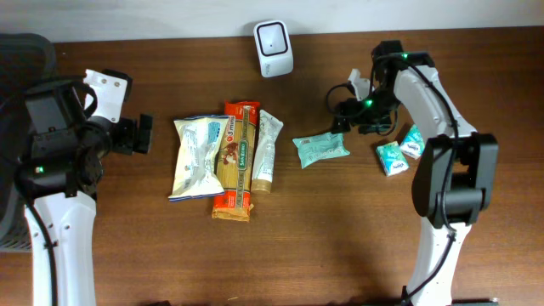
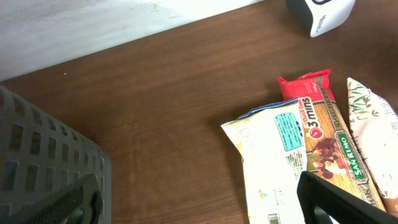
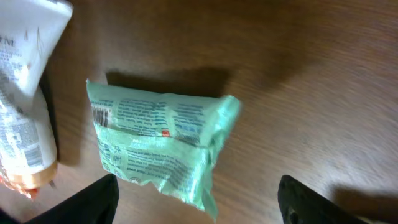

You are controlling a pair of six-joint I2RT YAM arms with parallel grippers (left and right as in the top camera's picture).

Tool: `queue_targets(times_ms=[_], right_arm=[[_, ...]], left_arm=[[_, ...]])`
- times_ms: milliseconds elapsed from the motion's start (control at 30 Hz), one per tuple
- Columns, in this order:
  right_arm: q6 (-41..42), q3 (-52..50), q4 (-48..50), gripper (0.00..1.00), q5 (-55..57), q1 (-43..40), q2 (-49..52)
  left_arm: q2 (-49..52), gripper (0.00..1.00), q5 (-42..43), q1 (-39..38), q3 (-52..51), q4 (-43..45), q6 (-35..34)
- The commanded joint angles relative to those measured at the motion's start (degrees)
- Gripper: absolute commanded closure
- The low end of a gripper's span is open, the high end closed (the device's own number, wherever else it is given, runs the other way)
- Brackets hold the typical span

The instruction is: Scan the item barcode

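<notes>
The green packet [image 1: 321,150] lies flat on the desk [image 1: 357,229], right of the middle and nearer the far edge than the near one. Its long axis runs roughly parallel to the far edge, with the right-hand end tipped slightly towards that edge. In the right wrist view its printed side faces up, and the barcode [image 3: 99,116] sits at the end that points towards the desk's left edge and the tube [image 1: 267,151].

The right tool [image 1: 340,117] hangs just on the far side of the packet. Its fingers [image 3: 87,202] are spread wide and hold nothing; the packet is free between and beyond them.

The left tool [image 1: 144,134] is near the left edge, also spread wide and empty.

The white scanner [image 1: 274,48] stands at the far edge, well apart from the packet. A pasta pack [image 1: 235,161] and a pale bag [image 1: 195,157] lie beside the tube.
</notes>
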Motion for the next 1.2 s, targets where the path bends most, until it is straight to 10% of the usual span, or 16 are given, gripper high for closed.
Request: queue_targets(times_ms=[0, 133, 433, 1167], right_arm=[[-4.1, -0.7, 0.0, 0.29, -5.2, 0.3, 5.1], [-4.1, -0.7, -0.2, 0.36, -6.4, 0.3, 8.3], [-3.8, -0.7, -0.7, 0.96, -10.5, 0.3, 9.0], [-3.4, 31.8, -19.9, 0.96, -26.2, 2.0, -12.8]], left_arm=[[-0.7, 0.01, 0.0, 0.2, 0.2, 0.0, 0.9], [-0.7, 0.01, 0.0, 0.2, 0.2, 0.0, 0.9], [-0.7, 0.01, 0.0, 0.2, 0.2, 0.0, 0.9], [-0.7, 0.01, 0.0, 0.2, 0.2, 0.0, 0.9]])
